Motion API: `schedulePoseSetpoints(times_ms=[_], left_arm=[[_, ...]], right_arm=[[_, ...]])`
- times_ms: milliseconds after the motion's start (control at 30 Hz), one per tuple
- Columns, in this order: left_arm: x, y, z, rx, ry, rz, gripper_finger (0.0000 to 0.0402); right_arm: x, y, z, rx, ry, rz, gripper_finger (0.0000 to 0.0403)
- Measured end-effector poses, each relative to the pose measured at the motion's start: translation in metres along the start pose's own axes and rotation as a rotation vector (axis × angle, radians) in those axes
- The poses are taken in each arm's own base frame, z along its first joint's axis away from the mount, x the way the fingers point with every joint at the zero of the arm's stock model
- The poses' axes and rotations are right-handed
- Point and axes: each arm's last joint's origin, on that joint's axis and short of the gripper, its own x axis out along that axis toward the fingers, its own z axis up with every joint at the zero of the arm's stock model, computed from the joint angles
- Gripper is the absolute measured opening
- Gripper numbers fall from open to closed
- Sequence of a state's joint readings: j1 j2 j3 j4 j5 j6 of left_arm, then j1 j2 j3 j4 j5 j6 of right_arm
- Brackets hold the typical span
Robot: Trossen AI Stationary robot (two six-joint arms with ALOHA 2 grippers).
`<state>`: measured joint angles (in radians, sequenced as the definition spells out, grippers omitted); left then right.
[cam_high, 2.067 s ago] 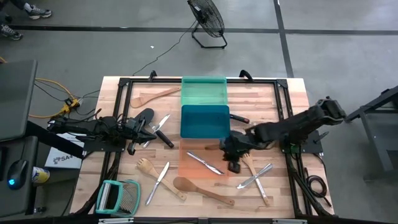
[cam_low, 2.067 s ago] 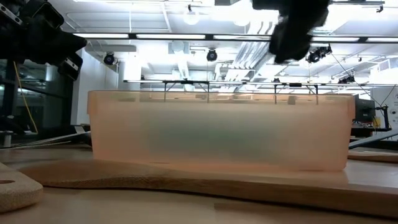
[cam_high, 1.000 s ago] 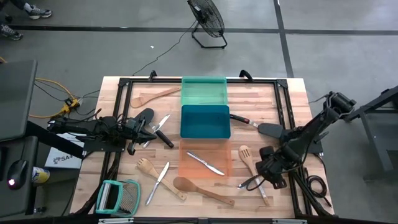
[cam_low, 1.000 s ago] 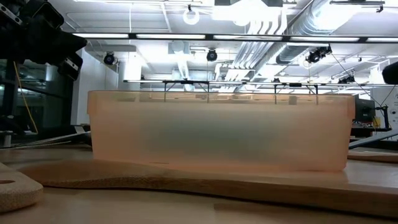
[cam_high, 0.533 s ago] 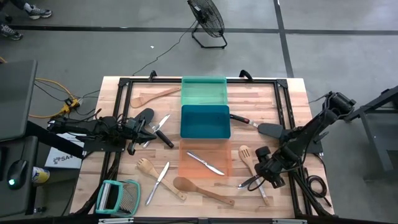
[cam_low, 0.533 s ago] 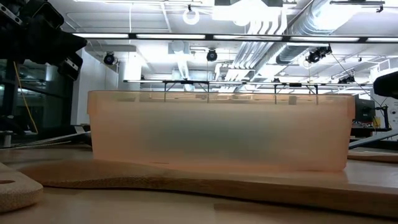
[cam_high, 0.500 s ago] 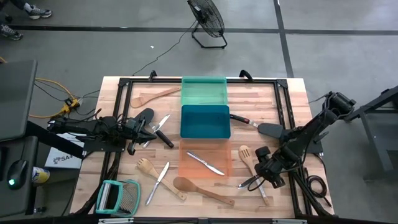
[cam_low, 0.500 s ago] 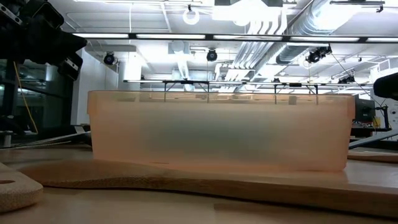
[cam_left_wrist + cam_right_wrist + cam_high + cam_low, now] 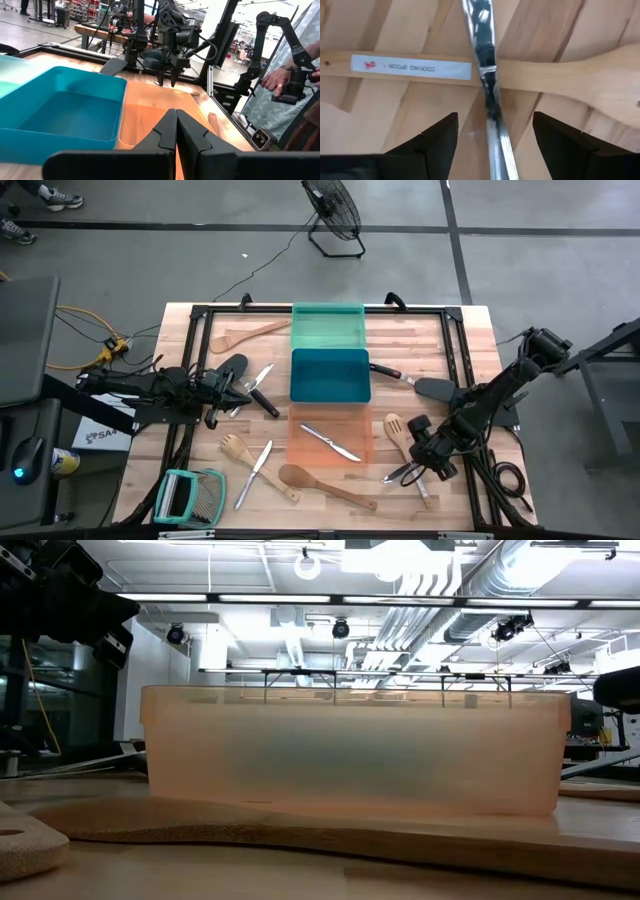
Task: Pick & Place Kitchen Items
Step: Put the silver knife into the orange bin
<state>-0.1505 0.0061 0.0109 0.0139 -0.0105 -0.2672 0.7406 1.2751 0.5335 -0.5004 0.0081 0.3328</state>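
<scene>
At the near right of the table, a silver metal utensil (image 9: 487, 95) lies across the labelled handle (image 9: 410, 67) of a pale wooden slotted spoon (image 9: 396, 428). My right gripper (image 9: 495, 120) hangs just above it, pointing down and open. One finger stands on each side of the silver utensil (image 9: 404, 471), and I see no touch. My left gripper (image 9: 176, 122) is shut on nothing and waits at the table's left (image 9: 243, 386), beside a black spatula (image 9: 230, 368) and a silver knife (image 9: 260, 377). A silver knife (image 9: 330, 442) lies in the orange tray (image 9: 300, 455).
A green tray (image 9: 327, 327), a blue tray (image 9: 330, 374) and the orange tray stand in a row down the middle. A wooden fork (image 9: 235, 448), a knife (image 9: 255, 470) and a wooden spoon (image 9: 320, 485) lie near the front. A black spatula (image 9: 431, 388) lies at the right. A person's hands (image 9: 282, 85) show beyond the table.
My right gripper has left the orange tray's right edge and gone toward the table's near right corner. There it has sunk low over the silver utensil that crosses the wooden spoon. No utensil has moved.
</scene>
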Motion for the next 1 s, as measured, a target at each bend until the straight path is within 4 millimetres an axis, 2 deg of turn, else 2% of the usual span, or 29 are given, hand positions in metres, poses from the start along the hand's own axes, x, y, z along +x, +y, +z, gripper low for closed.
schedulePoseSetpoints(times_ms=[333,767,1000], left_arm=[[0.000,0.000,0.000,0.000,0.000,0.000,0.0000],[0.000,0.000,0.000,0.000,0.001,0.000,0.0000],[0.000,0.000,0.000,0.000,0.000,0.000,0.0000]], right_arm=[[0.001,0.000,0.002,-0.050,-0.019,-0.030,0.0248],[0.017,0.001,0.005,-0.072,0.020,-0.027,0.0248],[0.019,0.001,0.004,-0.074,0.030,-0.034,0.0222]])
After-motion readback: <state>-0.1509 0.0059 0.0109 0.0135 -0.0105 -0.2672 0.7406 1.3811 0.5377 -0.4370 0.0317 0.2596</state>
